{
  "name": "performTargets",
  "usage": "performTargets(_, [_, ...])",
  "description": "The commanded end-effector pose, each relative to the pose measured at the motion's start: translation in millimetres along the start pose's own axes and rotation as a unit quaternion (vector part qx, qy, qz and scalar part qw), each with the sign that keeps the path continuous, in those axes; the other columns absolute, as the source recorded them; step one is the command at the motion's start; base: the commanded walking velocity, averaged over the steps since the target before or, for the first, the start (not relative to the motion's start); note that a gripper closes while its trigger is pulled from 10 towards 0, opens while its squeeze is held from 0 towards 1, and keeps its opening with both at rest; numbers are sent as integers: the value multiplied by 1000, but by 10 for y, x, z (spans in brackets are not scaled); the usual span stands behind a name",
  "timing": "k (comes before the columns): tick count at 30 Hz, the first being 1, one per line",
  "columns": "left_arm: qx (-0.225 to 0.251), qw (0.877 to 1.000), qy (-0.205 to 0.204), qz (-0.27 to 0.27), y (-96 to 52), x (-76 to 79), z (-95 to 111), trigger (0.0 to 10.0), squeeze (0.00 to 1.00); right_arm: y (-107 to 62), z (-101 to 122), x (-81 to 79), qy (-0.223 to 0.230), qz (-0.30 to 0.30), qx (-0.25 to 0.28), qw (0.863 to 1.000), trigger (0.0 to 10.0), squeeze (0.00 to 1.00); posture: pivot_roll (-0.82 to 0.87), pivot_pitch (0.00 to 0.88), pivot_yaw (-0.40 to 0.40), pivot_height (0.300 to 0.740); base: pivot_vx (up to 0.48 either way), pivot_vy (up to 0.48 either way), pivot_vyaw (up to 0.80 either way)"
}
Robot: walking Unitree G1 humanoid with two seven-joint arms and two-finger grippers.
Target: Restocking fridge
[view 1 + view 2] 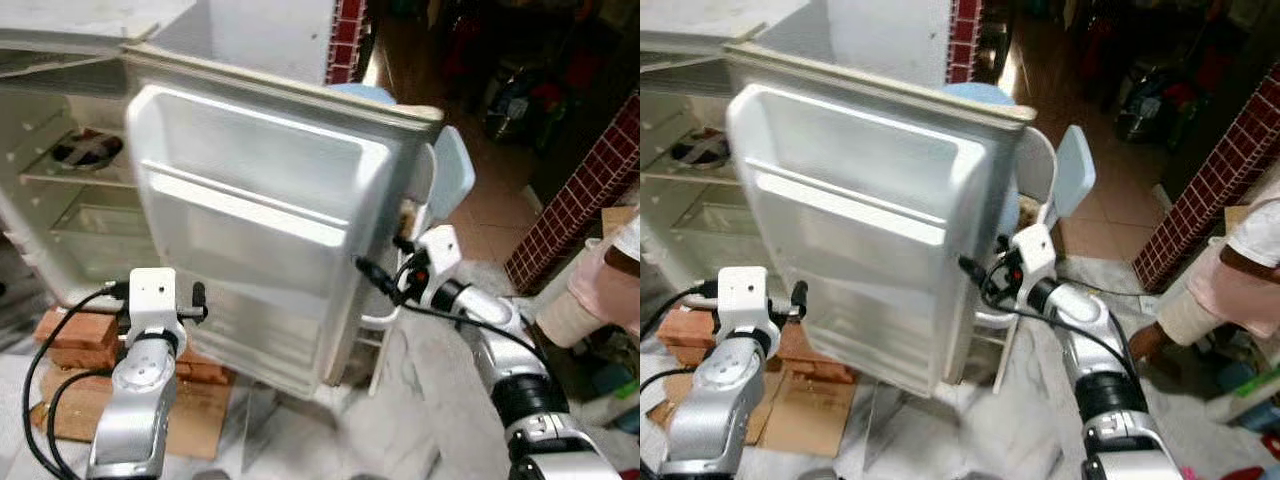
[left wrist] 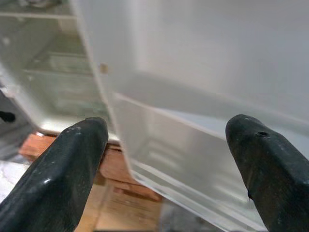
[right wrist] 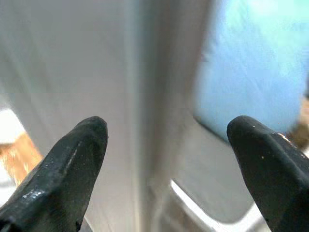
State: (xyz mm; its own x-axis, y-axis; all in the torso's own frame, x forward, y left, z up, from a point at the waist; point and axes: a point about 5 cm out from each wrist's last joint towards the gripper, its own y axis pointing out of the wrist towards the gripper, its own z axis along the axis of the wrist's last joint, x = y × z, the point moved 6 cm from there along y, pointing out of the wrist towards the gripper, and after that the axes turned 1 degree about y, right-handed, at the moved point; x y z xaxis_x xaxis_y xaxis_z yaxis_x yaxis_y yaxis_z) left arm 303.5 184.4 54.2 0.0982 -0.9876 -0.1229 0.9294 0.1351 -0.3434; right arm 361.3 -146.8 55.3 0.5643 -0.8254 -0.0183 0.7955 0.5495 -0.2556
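Note:
The white fridge door [image 1: 260, 210] stands swung open towards me, its inner shelves bare. The fridge's inside [image 1: 70, 190] is at the left, with a dark item [image 1: 85, 148] on the upper shelf. My right gripper [image 1: 385, 265] is open at the door's free edge; in the right wrist view the door edge [image 3: 159, 96] runs between its spread fingers [image 3: 72, 164]. My left gripper [image 1: 197, 303] is open and held low, close to the door's lower inner side. In the left wrist view the door's lower corner [image 2: 145, 159] lies between the fingers [image 2: 72, 164].
The fridge rests on red bricks [image 1: 70, 335], with cardboard [image 1: 190, 410] on the floor in front. A light blue chair [image 1: 450, 170] stands right behind the door. A person [image 1: 1230, 270] crouches at the far right beside a red tiled wall [image 1: 590, 190].

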Motion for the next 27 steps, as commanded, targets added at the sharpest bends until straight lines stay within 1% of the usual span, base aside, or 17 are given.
performTargets(1, [5, 1000, 8, 12, 6, -84, 57, 10000, 0, 37, 110, 25, -16, -5, 13, 1000, 10000, 0, 89, 0, -64, 740, 0, -315, 0])
performTargets(2, [5, 1000, 8, 12, 6, -84, 57, 10000, 0, 37, 110, 25, -16, -5, 13, 1000, 10000, 0, 89, 0, -64, 740, 0, -315, 0])
performTargets(3, [8, 1000, 0, 17, 9, -96, 63, 10000, 0, 37, 97, 83, -28, -23, 6, 999, 10000, 0, 89, 0, -64, 740, 0, 0, 0])
performTargets(4, [8, 1000, 0, 17, 9, -96, 63, 10000, 0, 37, 97, 83, -28, -23, 6, 999, 10000, 0, 89, 0, -64, 740, 0, 0, 0])
performTargets(5, [7, 1000, 1, 23, 12, -116, 64, 10000, 0, 38, 98, 134, -37, -40, 4, 999, 10000, 0, 89, 0, -64, 740, 0, 0, 0])
performTargets(8, [6, 999, -7, 30, 16, -140, 56, 10000, 0, 50, 124, 138, -31, -44, 12, 998, 10000, 0, 91, 0, -65, 740, 0, 0, 0])
performTargets(10, [-2, 998, -15, 55, 12, -221, 35, 10000, 0, 89, 144, 116, -36, -53, 16, 998, 10000, 0, 91, 0, -66, 740, 0, 0, 0])
performTargets(12, [-11, 997, -28, 70, 14, -267, 2, 10000, 0, 107, 151, 126, -40, -69, 17, 997, 10000, 0, 89, 0, -66, 740, 0, 0, 0])
performTargets(13, [-19, 996, -45, 80, 17, -304, -28, 10000, 0, 123, 173, 131, -43, -83, 23, 995, 10000, 0, 90, 0, -67, 740, 0, 0, 544])
performTargets(14, [-21, 995, -48, 82, 17, -314, -37, 10000, 0, 127, 187, 131, -44, -87, 27, 995, 10000, 0, 90, 0, -67, 740, 0, 0, 544])
performTargets(17, [-24, 995, -48, 87, 19, -330, -48, 10000, 0, 139, 206, 137, -44, -95, 32, 994, 10000, 0, 89, 0, -66, 740, 0, 0, 788])
performTargets(19, [-27, 995, -50, 88, 24, -331, -60, 10000, 0, 175, 281, 140, -29, -117, 51, 991, 10000, 0, 88, 0, -68, 740, 0, 0, 788])
performTargets(22, [-23, 994, -46, 93, 30, -342, -44, 10000, 0, 199, 368, 131, -27, -128, 68, 989, 10000, 0, 86, 0, -69, 740, 0, 0, 788])
performTargets(26, [-21, 994, -46, 92, 41, -341, -33, 10000, 0, 213, 413, 125, -26, -131, 76, 988, 10000, 0, 85, 0, -72, 740, 0, 0, 783])
performTargets(27, [-19, 994, -49, 92, 44, -341, -29, 10000, 0, 216, 412, 142, -21, -136, 75, 988, 10000, 0, 85, 0, -73, 740, 0, 0, 0])
